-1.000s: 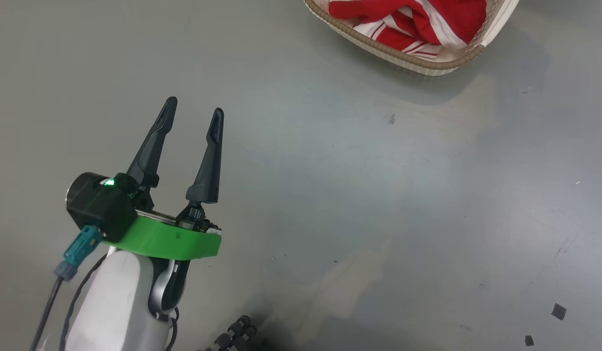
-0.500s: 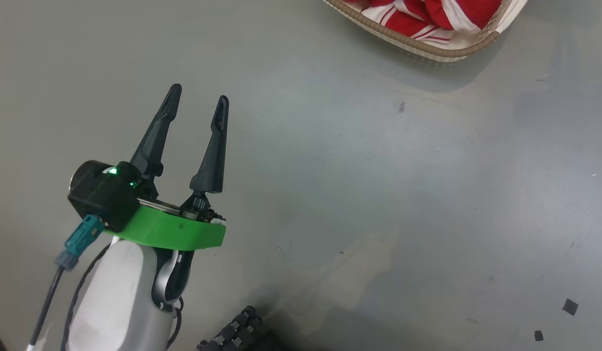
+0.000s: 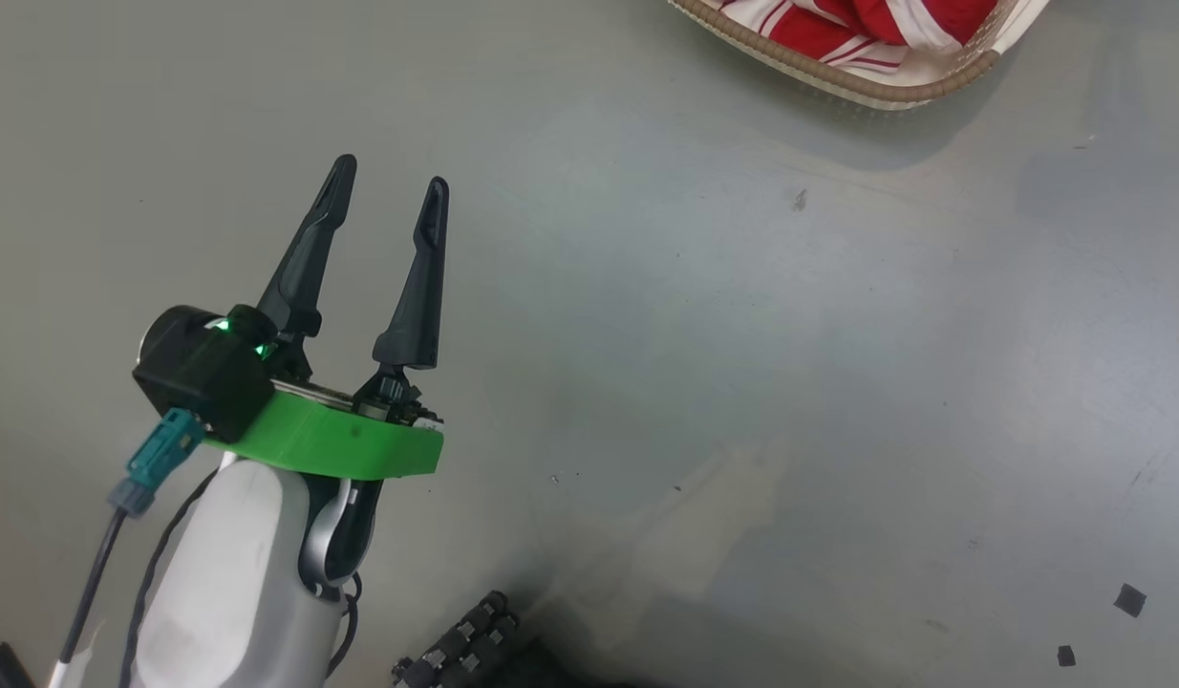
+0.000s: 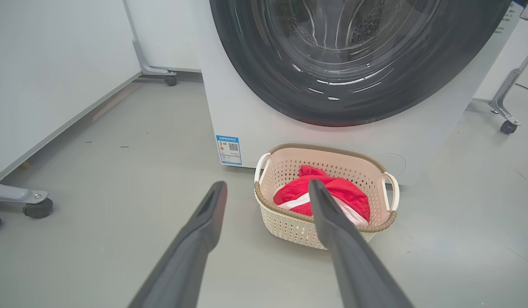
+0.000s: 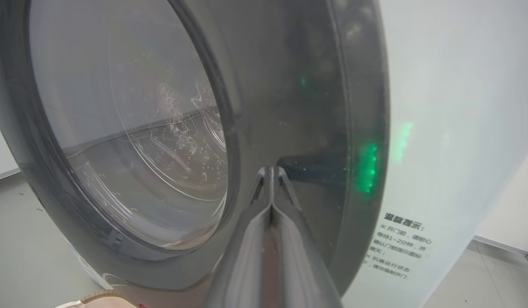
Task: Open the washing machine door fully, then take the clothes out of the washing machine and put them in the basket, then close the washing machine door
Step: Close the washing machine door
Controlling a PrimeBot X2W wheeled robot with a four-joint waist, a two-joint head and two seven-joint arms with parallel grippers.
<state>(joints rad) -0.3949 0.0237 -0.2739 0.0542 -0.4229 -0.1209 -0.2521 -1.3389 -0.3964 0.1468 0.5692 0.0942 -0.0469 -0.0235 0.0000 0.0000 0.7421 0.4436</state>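
Left gripper (image 3: 391, 177) spread wide, empty; right gripper (image 5: 270, 170) pressed together, tips at the washing machine door (image 5: 298, 85); clothes (image 4: 289, 194) in basket (image 4: 289, 226).

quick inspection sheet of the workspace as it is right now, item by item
surface: smooth grey floor, a few dark marks.
job's things: round black-rimmed glass washing machine door looks shut on the big white front-loading washing machine; red white-striped clothes lie in the small cream perforated plastic basket in front of it.
clutter: two small black scraps on the floor.
pincers: left pincer open, empty, above the floor; right pincer shut, tips at the door's black rim.
cables: grey cable with a teal plug at the left wrist.
surroundings: white wall panels and grey castor feet beside the machine.
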